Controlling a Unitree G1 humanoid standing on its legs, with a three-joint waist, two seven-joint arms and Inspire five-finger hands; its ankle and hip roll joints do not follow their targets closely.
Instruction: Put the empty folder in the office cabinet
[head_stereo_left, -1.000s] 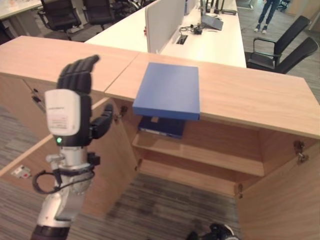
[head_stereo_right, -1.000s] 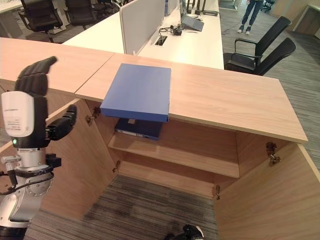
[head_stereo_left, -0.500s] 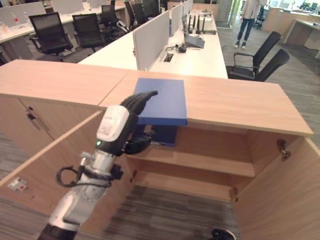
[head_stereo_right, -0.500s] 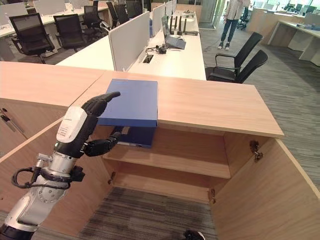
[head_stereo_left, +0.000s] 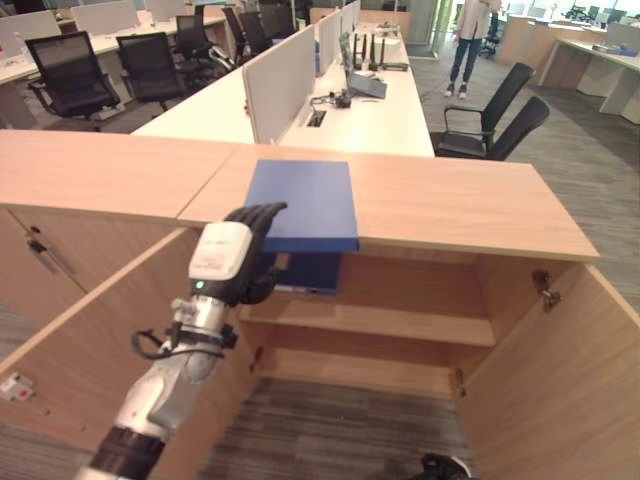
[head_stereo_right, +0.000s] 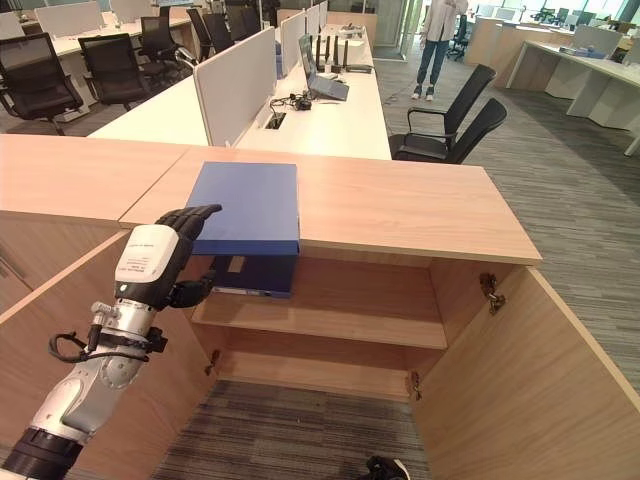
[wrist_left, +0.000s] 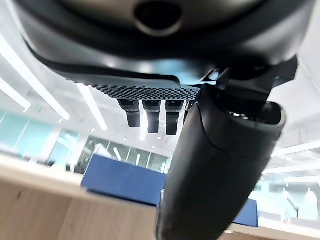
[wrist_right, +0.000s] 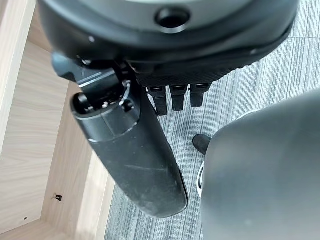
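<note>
Item: blue folder (head_stereo_left: 302, 203). It lies flat on the cabinet top (head_stereo_left: 470, 205), its near edge jutting past the top's front lip, directly above the open compartment. Its long axis runs front to back, away from the robot; the short near edge faces the robot.

Item: office cabinet. Both doors (head_stereo_left: 90, 350) are swung wide open. The upper shelf (head_stereo_right: 330, 305) sits below the folder, and a second blue folder (head_stereo_right: 252, 275) already rests at its left end, under the overhang. The rest of the shelf, to the right of that one, is bare.

Item: left hand (head_stereo_left: 238, 262). It is raised at the folder's near left corner. Its fingers are straight to lightly bent, reaching over the top of that corner; its thumb sits below the overhang. Nothing is clasped. Whether the fingertips touch the cover cannot be told. In the left wrist view the folder stands just past the fingers (wrist_left: 150, 114), at about their height.

Item: right hand (wrist_right: 150, 130). It hangs low over the carpet beside the cabinet, fingers relaxed, idle, holding nothing.

Assessment: the folder lies ahead of and slightly right of the left hand, which is the nearer by far. The coming move likely turns on closing fingers and thumb across the overhanging edge, then drawing the folder toward the robot and down to the shelf.
</note>
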